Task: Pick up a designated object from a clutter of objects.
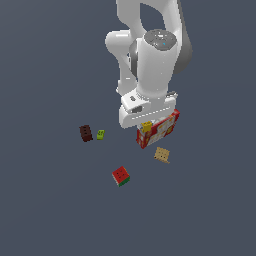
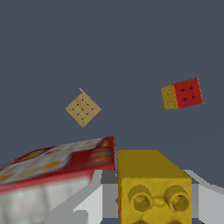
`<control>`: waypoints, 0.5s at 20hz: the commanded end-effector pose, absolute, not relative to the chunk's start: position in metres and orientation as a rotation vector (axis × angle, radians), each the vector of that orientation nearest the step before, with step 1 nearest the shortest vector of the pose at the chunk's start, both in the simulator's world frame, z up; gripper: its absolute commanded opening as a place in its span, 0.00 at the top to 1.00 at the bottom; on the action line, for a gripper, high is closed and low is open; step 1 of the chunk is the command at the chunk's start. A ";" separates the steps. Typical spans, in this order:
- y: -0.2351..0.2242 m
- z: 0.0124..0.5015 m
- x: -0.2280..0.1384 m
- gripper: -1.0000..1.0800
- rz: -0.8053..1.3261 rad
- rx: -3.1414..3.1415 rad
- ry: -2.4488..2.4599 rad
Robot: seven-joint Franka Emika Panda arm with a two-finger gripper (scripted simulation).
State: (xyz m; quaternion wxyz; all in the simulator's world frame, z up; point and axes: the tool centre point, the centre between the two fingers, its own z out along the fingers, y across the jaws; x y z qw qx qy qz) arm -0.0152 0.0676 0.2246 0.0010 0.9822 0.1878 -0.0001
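The yellow-orange studded block [image 1: 146,126] sits between my gripper's [image 1: 146,129] fingers, right under the white hand and against the near edge of the big red-and-white box [image 1: 162,131]. In the wrist view the block [image 2: 153,188] fills the gap between the grey fingers [image 2: 107,199], studs facing the camera; the gripper [image 2: 154,208] is shut on it. The box [image 2: 52,170] lies right beside it. The fingertips themselves are hidden in the exterior view.
A flat tan studded block [image 1: 161,154] [image 2: 82,108] lies in front of the box. A red-and-green cube [image 1: 120,176] [image 2: 183,94] lies nearer the camera. A dark brown block [image 1: 86,133] and a tiny lime-green block [image 1: 100,134] lie at the exterior view's left.
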 end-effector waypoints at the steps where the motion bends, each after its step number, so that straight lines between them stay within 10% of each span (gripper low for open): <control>1: 0.085 0.250 -0.015 1.00 -0.001 3.084 0.589; 10: 0.146 0.338 -0.009 1.00 -0.001 3.084 0.589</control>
